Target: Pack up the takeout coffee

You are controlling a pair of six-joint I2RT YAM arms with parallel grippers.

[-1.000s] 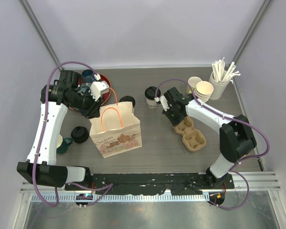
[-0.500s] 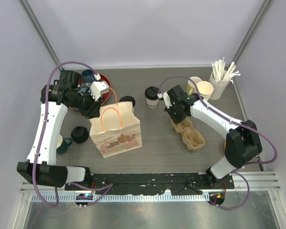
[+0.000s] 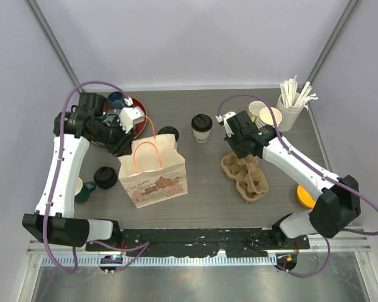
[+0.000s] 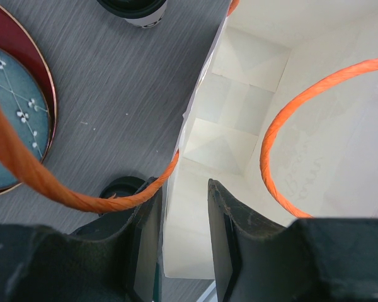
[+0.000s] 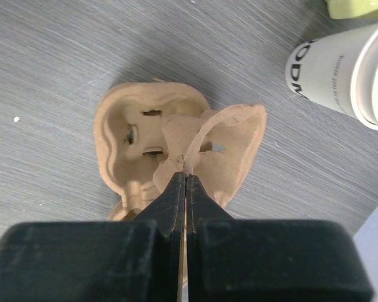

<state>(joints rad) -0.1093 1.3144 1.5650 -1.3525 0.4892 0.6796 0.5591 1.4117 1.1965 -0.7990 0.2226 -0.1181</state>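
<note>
One takeout coffee cup (image 3: 201, 126) with a black lid stands in the middle of the table. The second (image 3: 169, 134) stands just behind the paper bag (image 3: 155, 171) and shows at the top of the left wrist view (image 4: 133, 5). My left gripper (image 3: 122, 146) straddles the bag's left rim (image 4: 188, 126), its fingers (image 4: 183, 189) part open around the paper wall, with an orange handle (image 4: 63, 192) draped over one finger. My right gripper (image 3: 242, 151) is shut (image 5: 186, 173) on the centre rib of the brown pulp cup carrier (image 3: 247, 176), which also shows in the right wrist view (image 5: 132, 135).
A red plate with a blue saucer (image 3: 125, 106) lies behind the left gripper. A black lidded item (image 3: 105, 177) and a teal object (image 3: 85, 190) lie left of the bag. Bare paper cups (image 3: 269, 118), a yellow-green mug (image 5: 359, 6) and a straw holder (image 3: 291, 104) stand at the back right.
My right gripper has moved right and back with the carrier, away from the middle cup. The left arm and the bag have not moved.
</note>
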